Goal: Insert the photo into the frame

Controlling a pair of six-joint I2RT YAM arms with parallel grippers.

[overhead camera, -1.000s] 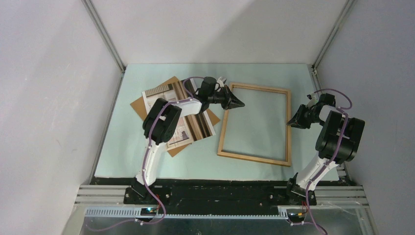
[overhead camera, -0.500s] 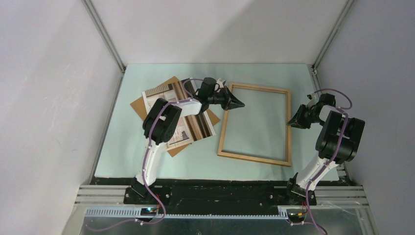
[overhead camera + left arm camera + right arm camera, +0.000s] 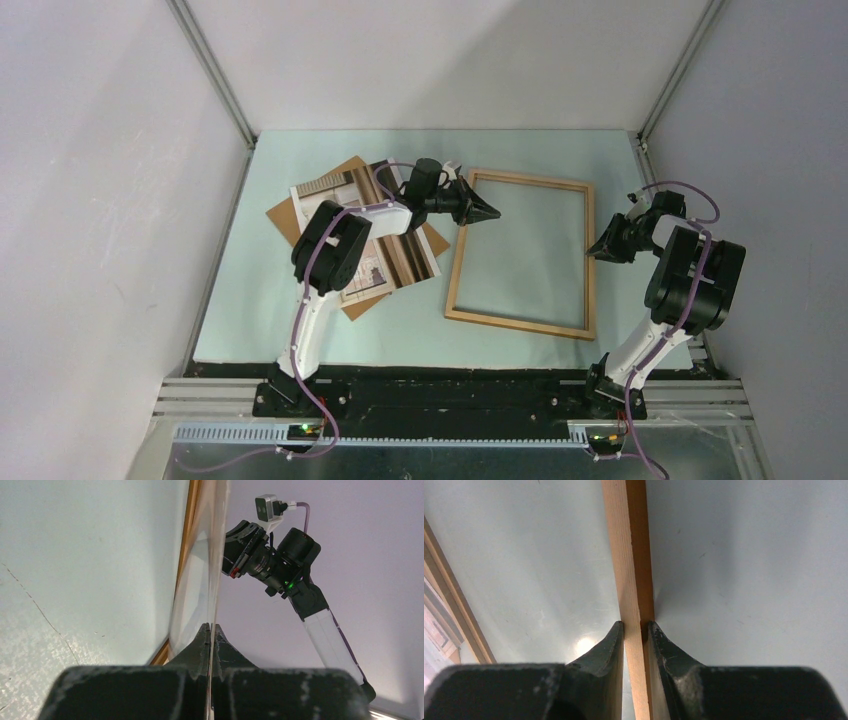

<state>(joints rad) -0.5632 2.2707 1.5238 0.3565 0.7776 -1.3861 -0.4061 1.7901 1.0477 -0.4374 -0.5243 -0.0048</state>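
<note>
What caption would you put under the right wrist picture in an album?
The right gripper pinches one rail of the frame over the pale green table.

The frame is smooth pale wood; clear pane glossy, perhaps plastic.

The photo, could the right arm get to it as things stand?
Probably not yet. The right gripper is shut on the frame at its right rail, and the photo lies beyond the frame's other side, partly under the left arm. It must let go first.

Overhead looks down; close wrist views share frame.
</note>
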